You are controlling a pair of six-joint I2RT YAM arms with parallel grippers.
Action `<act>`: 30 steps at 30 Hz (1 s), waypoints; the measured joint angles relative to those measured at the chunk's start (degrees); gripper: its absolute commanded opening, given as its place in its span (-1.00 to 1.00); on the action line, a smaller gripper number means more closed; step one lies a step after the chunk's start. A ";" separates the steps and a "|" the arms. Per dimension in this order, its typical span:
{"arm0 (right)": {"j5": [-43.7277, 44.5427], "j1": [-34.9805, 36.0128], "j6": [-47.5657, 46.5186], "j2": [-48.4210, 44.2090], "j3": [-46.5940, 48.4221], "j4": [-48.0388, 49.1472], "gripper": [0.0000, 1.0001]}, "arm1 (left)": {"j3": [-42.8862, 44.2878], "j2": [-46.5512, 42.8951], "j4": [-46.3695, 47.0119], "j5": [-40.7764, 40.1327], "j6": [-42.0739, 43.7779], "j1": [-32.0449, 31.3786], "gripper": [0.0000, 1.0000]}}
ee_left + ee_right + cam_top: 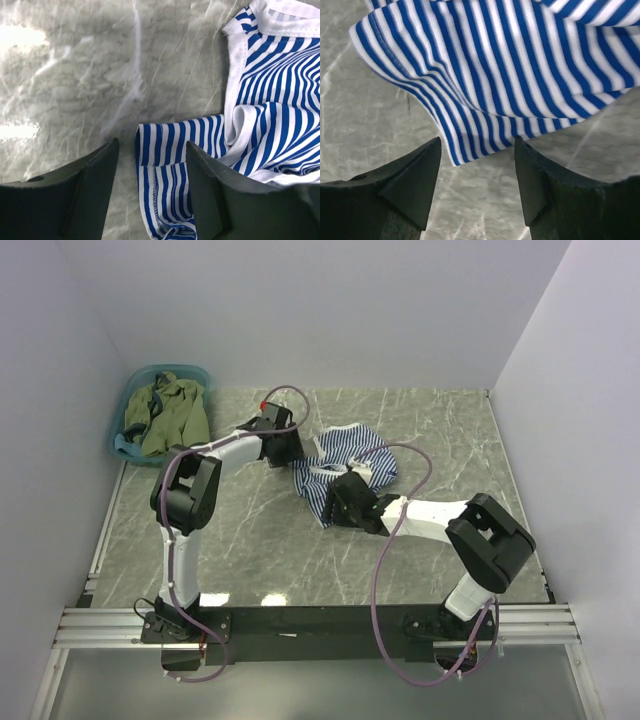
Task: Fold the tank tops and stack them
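Two tank tops are showing clearly: a navy-and-white striped tank top (345,452) is lying rumpled near the middle of the grey marble table (450,440), and an olive green tank top (170,415) is sitting bunched in a teal basin (135,378) at the far left corner, well apart from the striped one. A scrap of bluish cloth (128,439) is peeking out under the olive one, though it is too small to tell what it is. The left gripper (297,457) is reaching to the striped top's left edge; in the left wrist view its jaws are standing wide apart, released, with a narrow striped strip (160,180) running on the table between the two fingers (95,175) and not pinched by either. The right gripper (335,492) is pointing at the near edge of the same top; in the right wrist view its fingers (417,175) are also standing apart and grasping nothing, with a corner of the cloth lying flat just ahead of the tips on the marble.
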 measured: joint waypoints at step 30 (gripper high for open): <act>6.67 -16.92 -3.15 -27.36 -8.70 -13.05 -1.00 | -25.33 -33.03 -1.16 -2.82 -8.24 4.94 -0.79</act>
